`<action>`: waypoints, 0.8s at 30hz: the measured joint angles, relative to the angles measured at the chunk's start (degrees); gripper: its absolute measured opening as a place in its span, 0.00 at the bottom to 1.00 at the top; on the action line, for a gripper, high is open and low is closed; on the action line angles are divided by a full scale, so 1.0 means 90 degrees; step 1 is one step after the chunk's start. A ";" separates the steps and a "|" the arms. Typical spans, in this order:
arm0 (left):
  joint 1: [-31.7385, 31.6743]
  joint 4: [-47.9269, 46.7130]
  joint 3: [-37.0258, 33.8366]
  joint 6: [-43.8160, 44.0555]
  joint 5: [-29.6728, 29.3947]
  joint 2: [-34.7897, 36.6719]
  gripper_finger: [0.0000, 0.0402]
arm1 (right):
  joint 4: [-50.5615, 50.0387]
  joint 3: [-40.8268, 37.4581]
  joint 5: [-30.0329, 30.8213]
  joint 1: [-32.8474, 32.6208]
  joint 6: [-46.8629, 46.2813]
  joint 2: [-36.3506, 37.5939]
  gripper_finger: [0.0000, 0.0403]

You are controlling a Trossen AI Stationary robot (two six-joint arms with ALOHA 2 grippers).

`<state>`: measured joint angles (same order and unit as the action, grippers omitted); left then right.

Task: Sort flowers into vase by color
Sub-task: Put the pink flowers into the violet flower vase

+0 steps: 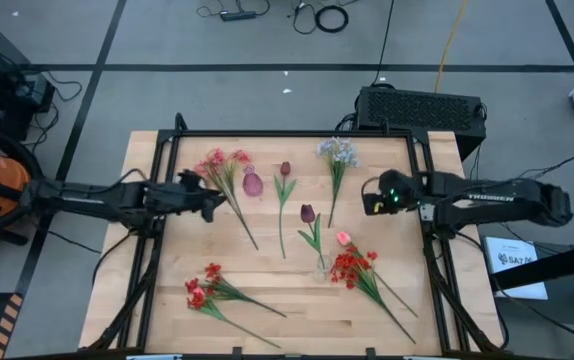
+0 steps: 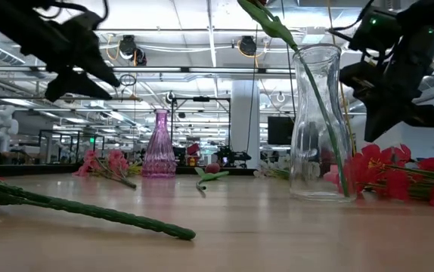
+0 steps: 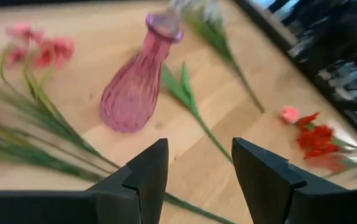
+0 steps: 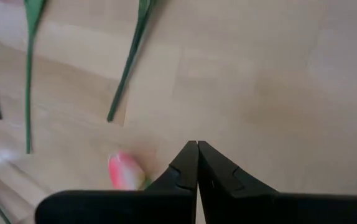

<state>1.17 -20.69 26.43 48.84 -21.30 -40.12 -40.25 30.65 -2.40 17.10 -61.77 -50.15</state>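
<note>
My left gripper (image 1: 214, 201) (image 3: 197, 167) hovers open above the stalks of the pink sprays (image 1: 223, 165), with the pink vase (image 1: 253, 184) (image 3: 135, 87) just beyond it. My right gripper (image 1: 367, 197) (image 4: 197, 146) is shut and empty, above bare table near the pink bud (image 4: 124, 170) (image 1: 343, 238). A clear vase (image 2: 319, 125) (image 1: 320, 267) holds one maroon tulip (image 1: 307, 213), whose stalk leans inside it. The other maroon tulip (image 1: 285, 170), the blue-white sprig (image 1: 338, 152) and two red clusters (image 1: 352, 266) (image 1: 203, 291) lie flat on the table.
The wooden table (image 1: 267, 325) has a black frame around its edges. A black box (image 1: 422, 108) stands behind the far edge. Bare wood lies between the two red clusters and along the near edge. In the low view a green stalk (image 2: 88, 212) lies across the near table.
</note>
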 joint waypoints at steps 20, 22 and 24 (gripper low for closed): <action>-0.0028 -0.2022 0.1390 0.5547 0.0694 -0.2979 0.46 | -0.0036 0.0002 -0.1856 0.2873 0.4323 0.0027 0.00; -0.0056 -0.1837 0.1390 0.5547 0.0695 -0.3219 0.46 | -0.0031 0.0002 -0.1959 0.2873 0.4464 0.0029 0.00; -0.0056 -0.1531 0.1390 0.5594 0.0704 -0.3479 0.46 | -0.0038 0.0000 -0.1959 0.2873 0.4603 0.0029 0.00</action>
<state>0.67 -34.47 38.94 99.18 -14.97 -71.44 -40.60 30.66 -20.03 42.96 -20.35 -49.89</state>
